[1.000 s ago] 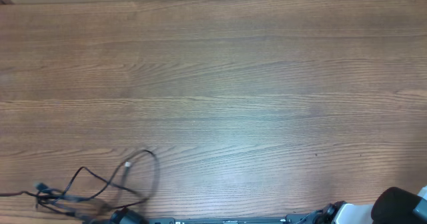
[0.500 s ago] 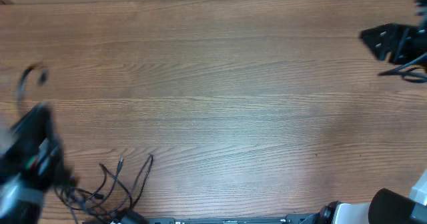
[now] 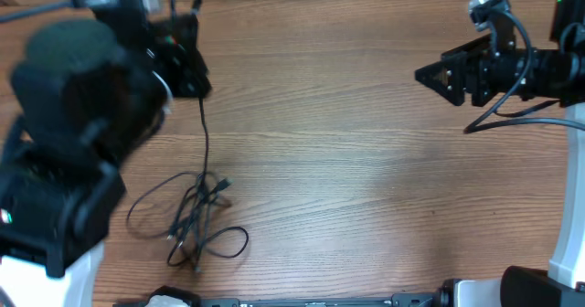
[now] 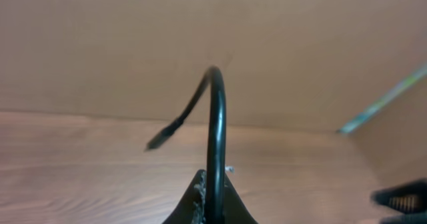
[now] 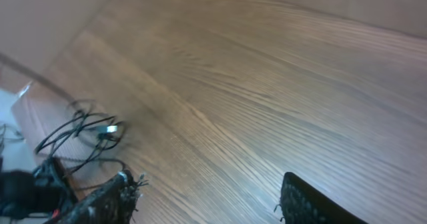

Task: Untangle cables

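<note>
Left end effector (image 3: pixel 194 80) pinches a cable (image 3: pixel 204 138), perhaps taut, running to the tangle (image 3: pixel 194 220) at 6 o'clock. Right end effector (image 3: pixel 430 73) gapes empty, farther.

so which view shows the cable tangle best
Overhead: the whole tangle is in full view, with one strand leading up to the left claw. The right wrist view catches the tangle small and low at its left edge. The left wrist view shows only the strand clamped in the claw.
</note>
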Controlling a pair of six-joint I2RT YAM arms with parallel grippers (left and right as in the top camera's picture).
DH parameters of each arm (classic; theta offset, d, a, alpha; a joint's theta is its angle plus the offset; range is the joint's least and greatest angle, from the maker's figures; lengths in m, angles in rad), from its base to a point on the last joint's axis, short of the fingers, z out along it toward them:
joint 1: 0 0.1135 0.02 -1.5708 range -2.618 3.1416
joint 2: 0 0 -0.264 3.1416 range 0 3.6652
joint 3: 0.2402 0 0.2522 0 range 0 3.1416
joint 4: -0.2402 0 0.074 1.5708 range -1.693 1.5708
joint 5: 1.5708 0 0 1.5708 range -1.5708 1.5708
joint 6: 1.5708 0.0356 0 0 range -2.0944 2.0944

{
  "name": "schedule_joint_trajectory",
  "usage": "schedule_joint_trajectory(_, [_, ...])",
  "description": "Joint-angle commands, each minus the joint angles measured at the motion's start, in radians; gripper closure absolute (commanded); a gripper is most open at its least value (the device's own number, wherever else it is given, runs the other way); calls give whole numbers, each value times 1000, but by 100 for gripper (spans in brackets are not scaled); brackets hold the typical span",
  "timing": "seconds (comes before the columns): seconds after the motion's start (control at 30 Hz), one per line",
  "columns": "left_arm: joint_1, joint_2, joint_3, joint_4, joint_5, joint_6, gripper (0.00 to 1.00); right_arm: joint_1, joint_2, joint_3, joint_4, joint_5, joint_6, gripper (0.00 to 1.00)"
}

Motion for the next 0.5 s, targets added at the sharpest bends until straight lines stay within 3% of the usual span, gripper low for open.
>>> schedule_joint_trajectory(0.0, [158, 44, 9, 66, 485, -54, 96, 50, 2, -3, -3, -19, -21, 28])
schedule_joint_trajectory(0.1, [259, 98, 9, 164, 740, -101, 96, 105, 2, -3, -6, -19, -22, 26])
schedule_joint_trajectory(0.3, [322, 195, 10, 343, 998, -270, 96, 236, 2, -46, 24, -19, -21, 24])
schedule_joint_trajectory(0.47, [315, 243, 10, 538, 1154, -400, 96, 332, 5, -166, 128, -19, 16, 15])
